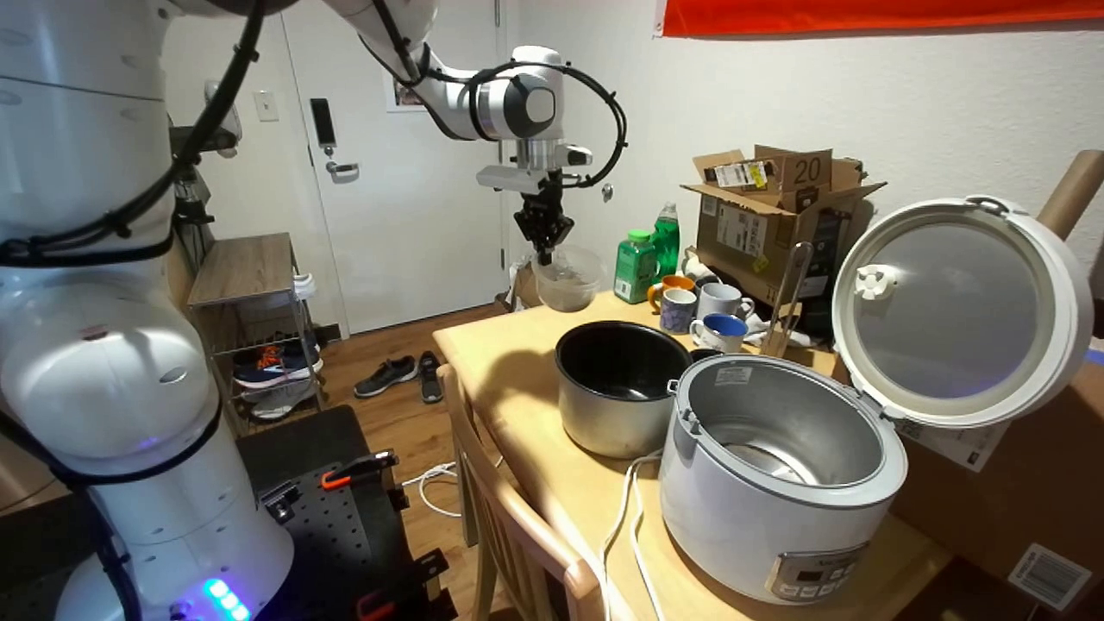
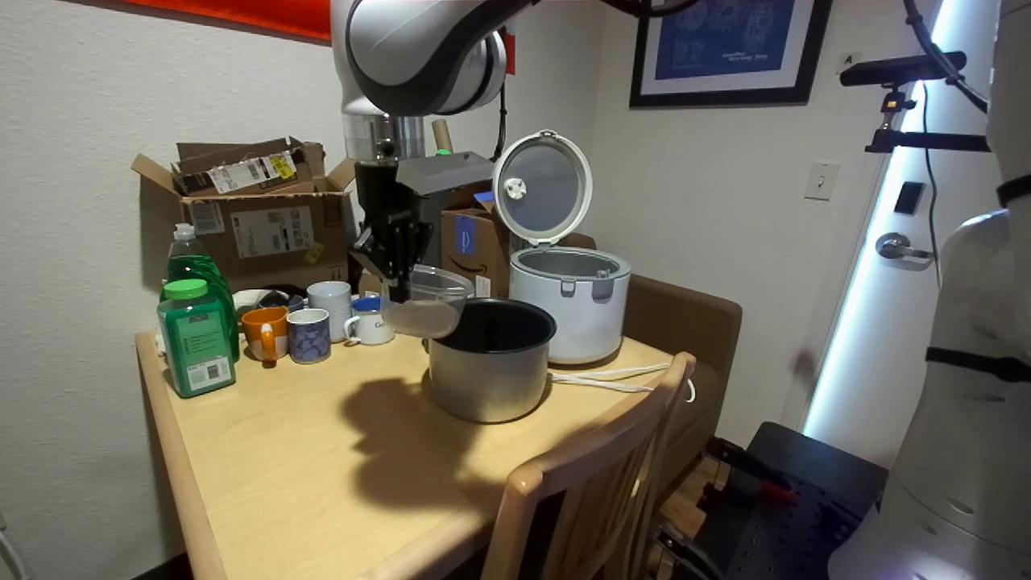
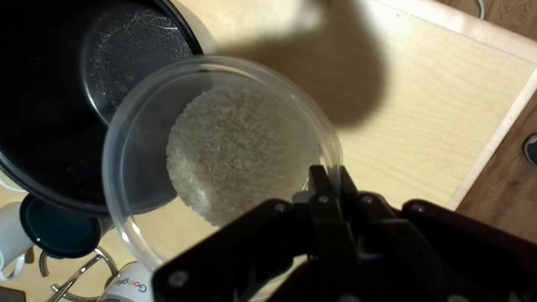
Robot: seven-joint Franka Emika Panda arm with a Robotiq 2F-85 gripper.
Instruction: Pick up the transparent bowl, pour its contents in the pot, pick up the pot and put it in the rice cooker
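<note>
Only the wrist view resolves white rice grains [image 3: 239, 155] in the clear round plastic bowl [image 3: 112, 167], its rim pinched by the black gripper [image 3: 332, 176]; an exterior view shows the bowl just apart from the grey cylindrical metal pot [image 1: 605, 423]. Both exterior views add the round white rice cooker [image 1: 750, 517], lid raised. The pale wooden table [image 2: 274, 475] offers room from pot to edge, where a light wooden chair [image 2: 604, 439] stands.

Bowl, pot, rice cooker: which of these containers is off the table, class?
The transparent bowl of rice, held by the gripper; the pot and rice cooker both stand on the table.
</note>
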